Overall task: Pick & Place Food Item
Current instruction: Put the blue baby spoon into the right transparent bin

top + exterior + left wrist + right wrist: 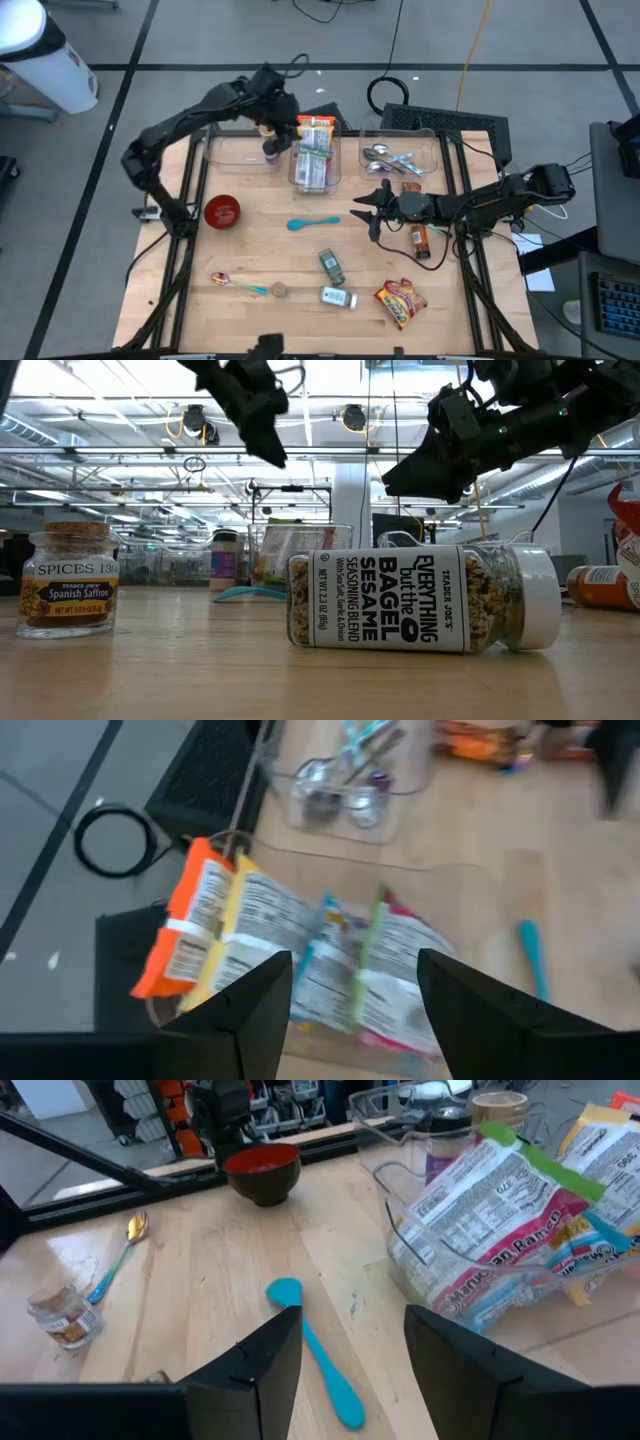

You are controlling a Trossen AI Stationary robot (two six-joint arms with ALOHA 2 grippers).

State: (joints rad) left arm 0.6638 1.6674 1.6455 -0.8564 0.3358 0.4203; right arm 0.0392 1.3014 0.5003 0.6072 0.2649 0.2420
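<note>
Several ramen and noodle packets (313, 152) stand packed in a clear bin (296, 178) at the table's far middle; the left wrist view shows the packets (300, 960) below my fingers. My left gripper (355, 1000) hangs open above the bin's left side (279, 128), holding nothing. My right gripper (366, 214) is open and nearly level over the table's middle right, with the blue spoon (318, 1355) ahead of it (350, 1350). A snack bag (400, 302) lies flat near the front edge.
A clear bin of cutlery (400, 157) is at the far right and another clear bin (232, 150) at the far left. A red bowl (221, 212), a spoon (236, 284), spice jars (338, 296) (331, 265) (281, 290) and an orange bottle (420, 240) lie about.
</note>
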